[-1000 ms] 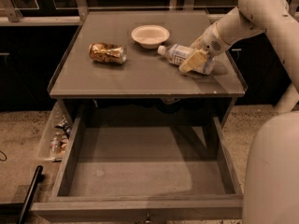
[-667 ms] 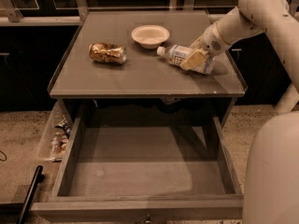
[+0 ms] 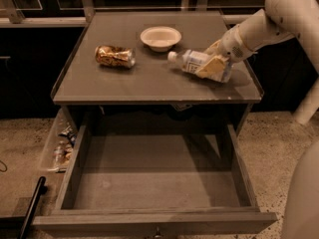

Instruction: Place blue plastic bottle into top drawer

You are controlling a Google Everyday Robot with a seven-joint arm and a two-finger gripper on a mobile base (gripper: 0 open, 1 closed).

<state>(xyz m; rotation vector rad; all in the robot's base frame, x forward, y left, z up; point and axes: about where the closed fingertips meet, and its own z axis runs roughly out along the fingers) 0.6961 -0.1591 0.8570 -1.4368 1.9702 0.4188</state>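
The blue plastic bottle (image 3: 192, 61) lies on its side on the right part of the grey tabletop (image 3: 149, 81), white cap pointing left toward the bowl. My gripper (image 3: 213, 66) reaches in from the right on the white arm and is shut on the bottle's body, with a yellowish finger (image 3: 209, 68) across its label end. The top drawer (image 3: 154, 180) stands pulled fully open below the tabletop. Its flat grey bottom is bare, and its front panel and knob (image 3: 158, 231) are at the bottom of the view.
A crushed gold can (image 3: 115, 56) lies on the left of the tabletop. A white bowl (image 3: 160, 37) stands at the back middle. A clear bin of litter (image 3: 61, 146) sits on the floor left of the drawer. A black bar (image 3: 31, 208) lies at lower left.
The gripper has moved slightly sideways on the bottle's body. The bottle has barely moved on the tabletop.
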